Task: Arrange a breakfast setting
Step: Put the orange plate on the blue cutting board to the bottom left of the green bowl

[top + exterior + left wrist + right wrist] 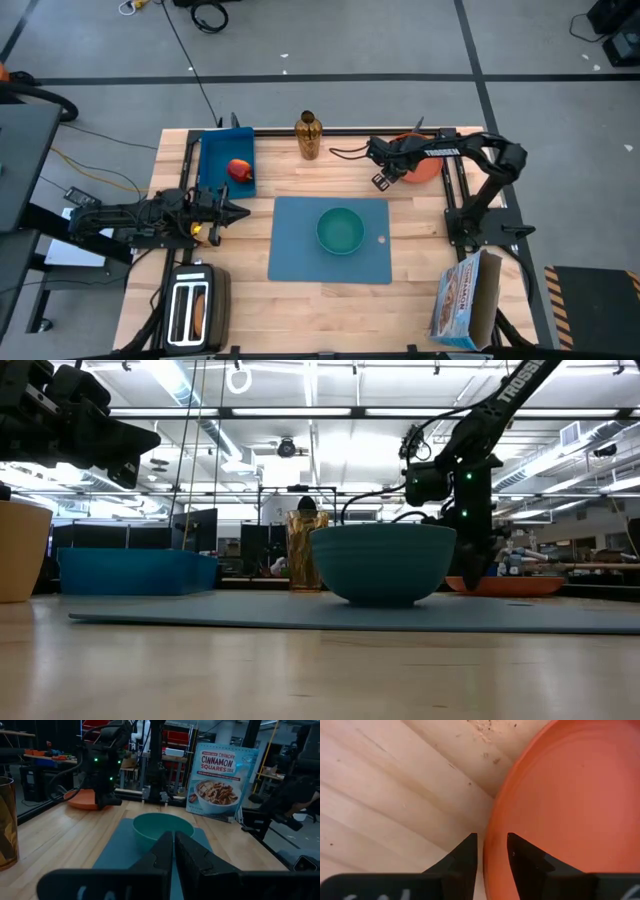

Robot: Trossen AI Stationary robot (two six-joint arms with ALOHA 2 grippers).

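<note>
The blue placemat (300,255) lies mid-table with the teal bowl (340,230) standing on it. The orange plate (428,168) lies flat on the wood at the far right. My right gripper (492,837) points down at the plate's left rim (487,855), open by a narrow gap. One finger stands outside the rim over the wood, the other over the plate's inside. The red apple (240,170) lies in the blue bin (215,150). The orange cup (20,550) stands beside my left gripper (243,212), which is shut and level at the table's left. My right gripper comes from above, slanting down, astride the plate's left rim (486,865). A strip of bare wood shows between the outer finger (465,855) and the rim. Whether the inner finger touches the plate, I cannot tell. The plate lies flat on the table.
An amber bottle (308,135) stands at the far edge, between the bin and the plate. A silver toaster (195,310) sits at the near left corner, and a cereal box (465,300) at the near right. Bare wood lies between the placemat and the plate.
</note>
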